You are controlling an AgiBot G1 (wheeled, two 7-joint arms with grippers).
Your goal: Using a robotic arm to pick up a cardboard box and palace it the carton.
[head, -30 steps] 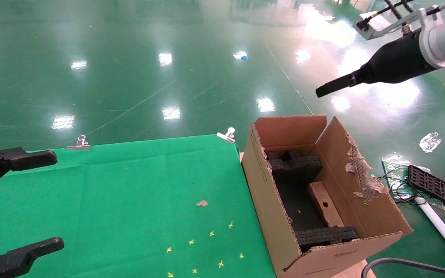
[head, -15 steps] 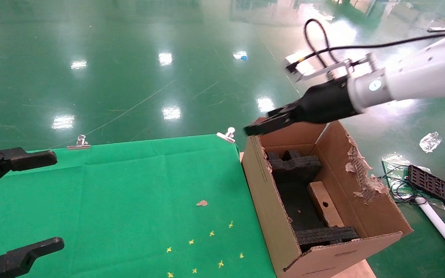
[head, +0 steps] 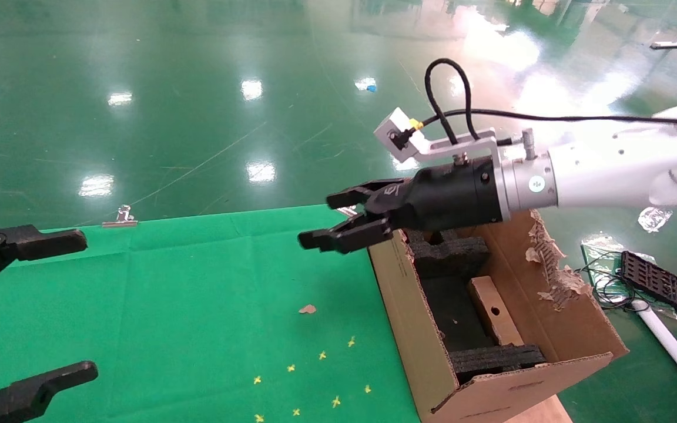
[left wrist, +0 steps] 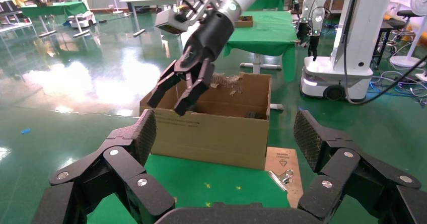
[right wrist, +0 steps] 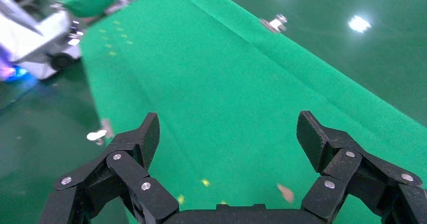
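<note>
The carton [head: 409, 305] stands at the right edge of the green-clothed table [head: 197, 282], flaps up, one edge torn, black foam [head: 447, 252] inside. A slim brown cardboard piece with a round hole [head: 494, 311] lies inside against the right wall. No small tape-wrapped cardboard box shows on the cloth. The robotic arm, my right one [head: 597, 176], reaches across the carton's far corner; its gripper [head: 319, 220] is open and empty above the cloth, also in the left wrist view [left wrist: 168, 100] and its own view [right wrist: 227, 121]. My left gripper [head: 89, 304] is parked open at the far left.
Metal clips [head: 120, 216] [head: 347, 204] hold the cloth at the far edge. Yellow marks [head: 315, 376] and a brown scrap [head: 307, 309] lie on the cloth. A black tray with cables [head: 659, 282] lies on the floor right of the carton. Another robot base [left wrist: 347, 58] stands beyond.
My right arm has swung down and left from high at the far right, past the carton's far flap, to over the table's right part. Its fingers have stayed open. The left arm has not moved.
</note>
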